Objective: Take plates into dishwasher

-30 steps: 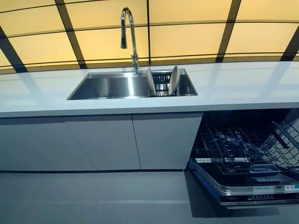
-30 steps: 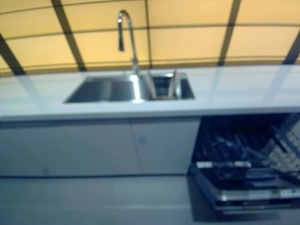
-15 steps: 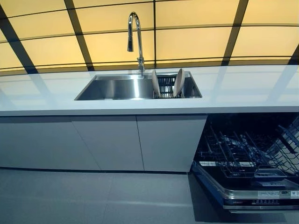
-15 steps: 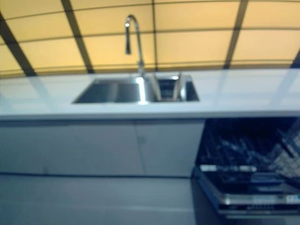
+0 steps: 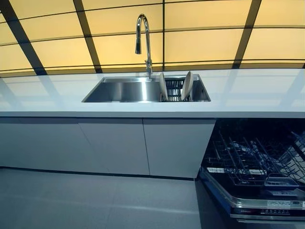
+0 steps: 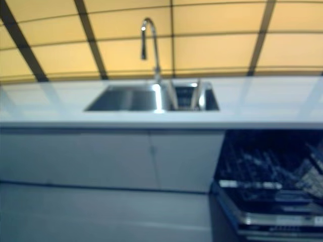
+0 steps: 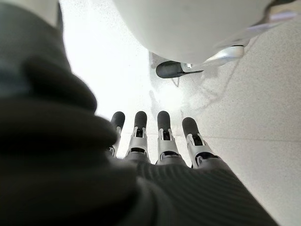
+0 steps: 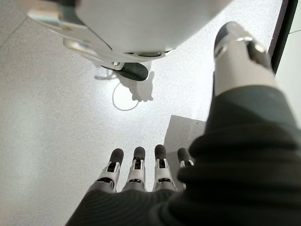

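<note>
Two plates wait in the sink rack.

We see the plates (image 5: 175, 86) standing on edge in a dark rack (image 5: 175, 88) at the right end of the sink (image 5: 124, 89), upper middle. The open dishwasher (image 5: 255, 174) sits lower right. Our left hand (image 7: 160, 141) and right hand (image 8: 141, 174) hang empty over the floor, fingers straight and apart.

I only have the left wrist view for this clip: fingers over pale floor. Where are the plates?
Observer: Two plates stand on edge in a rack inside the sink, at its right end.
Operator: Is the right hand carrying one?
Observer: No. The right hand hangs over the floor, fingers straight, holding nothing.
Operator: Is the dishwasher ready?
Observer: Its door is down and the lower rack is pulled out, to the right of the sink, below the counter.
</note>
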You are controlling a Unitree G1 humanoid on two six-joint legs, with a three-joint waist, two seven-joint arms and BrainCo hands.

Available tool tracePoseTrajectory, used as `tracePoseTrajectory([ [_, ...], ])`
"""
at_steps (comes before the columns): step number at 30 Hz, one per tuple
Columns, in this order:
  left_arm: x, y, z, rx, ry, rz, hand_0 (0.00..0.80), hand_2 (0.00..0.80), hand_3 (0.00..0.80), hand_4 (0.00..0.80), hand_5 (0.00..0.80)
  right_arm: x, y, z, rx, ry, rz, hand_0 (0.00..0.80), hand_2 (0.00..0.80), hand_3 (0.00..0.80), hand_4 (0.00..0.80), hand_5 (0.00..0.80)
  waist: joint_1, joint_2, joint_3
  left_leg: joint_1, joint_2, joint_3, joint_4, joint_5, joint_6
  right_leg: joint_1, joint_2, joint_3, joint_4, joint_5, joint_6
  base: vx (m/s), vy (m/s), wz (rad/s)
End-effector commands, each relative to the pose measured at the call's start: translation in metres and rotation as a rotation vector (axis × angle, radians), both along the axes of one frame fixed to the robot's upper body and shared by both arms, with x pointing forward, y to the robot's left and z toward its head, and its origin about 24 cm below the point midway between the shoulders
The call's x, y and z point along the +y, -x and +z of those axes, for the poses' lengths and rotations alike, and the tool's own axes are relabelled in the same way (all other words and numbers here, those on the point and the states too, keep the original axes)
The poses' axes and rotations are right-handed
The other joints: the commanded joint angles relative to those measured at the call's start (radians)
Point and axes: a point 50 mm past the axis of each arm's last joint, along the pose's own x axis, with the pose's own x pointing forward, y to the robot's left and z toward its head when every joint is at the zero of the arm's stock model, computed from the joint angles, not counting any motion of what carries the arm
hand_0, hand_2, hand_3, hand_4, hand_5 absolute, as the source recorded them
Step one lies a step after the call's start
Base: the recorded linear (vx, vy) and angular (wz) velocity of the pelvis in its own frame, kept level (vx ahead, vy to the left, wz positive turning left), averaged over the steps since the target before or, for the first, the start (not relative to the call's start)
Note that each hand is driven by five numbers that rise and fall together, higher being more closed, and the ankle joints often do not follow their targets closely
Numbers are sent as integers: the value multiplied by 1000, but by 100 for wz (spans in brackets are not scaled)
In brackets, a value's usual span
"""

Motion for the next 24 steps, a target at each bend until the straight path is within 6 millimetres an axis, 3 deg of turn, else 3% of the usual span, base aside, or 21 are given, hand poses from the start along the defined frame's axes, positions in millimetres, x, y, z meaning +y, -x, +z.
tracePoseTrajectory([
  [1, -3, -33, 5, -91, -24, 70, 0, 0, 0, 0, 0, 2, -22, 3, 1, 10, 37, 0, 0, 0, 0, 0, 25, -95, 78, -99, -99, 86, 302, -97, 85, 14, 27, 57, 56, -74, -39, -112, -135, 15],
  [3, -4, -32, 5, -106, 32, 235, 0, 0, 0, 0, 0, -5, -21, 5, 7, 30, 48, 0, 0, 0, 0, 0, 35, -96, 127, -257, -83, 82, 526, -35, 67, 7, 38, 56, 83, -70, -63, -150, -119, 18],
  [4, -5, -30, 4, -101, 53, 311, 0, 0, 0, 0, 0, -8, -20, 5, 14, 37, 43, 0, 0, 0, 0, 0, 37, -90, 145, -300, -79, 79, 544, -7, 57, 5, 44, 57, 97, -69, -68, -86, -52, -4],
  [5, -4, -20, 2, -77, 72, 430, 0, 0, 0, 0, 0, -13, -17, 5, 19, 42, 22, 0, 0, 0, 0, 0, 40, -84, 166, -312, -83, 86, 444, 59, 34, 6, 47, 58, 116, -69, -66, 1, 2, -15],
  [6, -4, -16, 1, -70, 78, 448, 0, 0, 0, 0, 0, -14, -16, 5, 20, 41, 17, 0, 0, 0, 0, 0, 39, -81, 168, -313, -85, 86, 403, 79, 28, 5, 49, 57, 118, -69, -65, 122, 53, -12],
  [7, -2, -5, -1, -38, 87, 534, 0, 0, 0, 0, 0, -15, -12, 5, 30, 36, 13, 0, 0, 0, 0, 0, 41, -70, 173, -297, -95, 72, 229, 165, 4, 9, 57, 53, 117, -67, -59, 158, 63, -4],
  [9, -4, 6, -3, -14, 91, 611, 0, 0, 0, 0, 0, -14, -9, 4, 39, 29, 9, 0, 0, 0, 0, 0, 46, -57, 173, -291, -99, 7, 33, 264, -24, 19, 77, 64, 109, -55, -57, 206, 72, 9],
  [11, -8, 16, -5, 1, 104, 663, 0, 0, 0, 0, 0, -15, -4, 3, 50, 27, 8, 0, 0, 0, 0, 0, 50, -53, 174, -323, -102, -56, -10, 252, -27, 31, 88, 82, 110, -56, -56, 264, 91, 13],
  [15, -14, 16, -6, -30, 111, 670, 0, 0, 0, 0, 0, -16, 6, 2, 63, 20, 11, 0, 0, 0, 0, 0, 44, -44, 174, -313, -87, -58, -10, 297, -31, 56, 83, 106, 146, -102, -63, 371, 162, -20],
  [16, -15, 13, -5, -37, 114, 677, 0, 0, 0, 0, 0, -15, 4, 2, 56, 17, 13, 0, 0, 0, 0, 0, 45, -42, 175, -302, -90, -60, -10, 269, -19, 60, 76, 121, 164, -115, -59, 443, 225, -28],
  [20, -2, 2, -2, -82, 38, 577, 0, 0, 0, 0, 0, -4, 2, -1, 39, -15, -44, 0, 0, 0, 0, 0, 49, -65, 160, -292, -108, -34, 57, 172, 22, 110, 33, 120, 232, -189, -30, 462, 164, -19],
  [21, 2, -1, -1, -96, 21, 522, 0, 0, 0, 0, 0, -1, 1, -1, 32, -31, -32, 0, 0, 0, 0, 0, 51, -76, 153, -282, -101, 3, 72, 113, 33, 126, 15, 96, 233, -198, -23, 425, 105, -12],
  [22, 4, -5, 0, -98, 13, 481, 0, 0, 0, 0, 0, 2, 0, -2, 42, -37, -15, 0, 0, 0, 0, 0, 51, -84, 144, -288, -104, 23, 97, 97, 38, 136, -4, 81, 222, -192, -3, 385, 104, -13],
  [24, 10, -18, 4, -127, -14, 462, 0, 0, 0, 0, 0, 4, -3, -1, 28, -39, -32, 0, 0, 0, 0, 0, 56, -89, 133, -287, -98, 39, 90, 85, 47, 131, -21, 64, 205, -184, 6, 251, 67, -24],
])
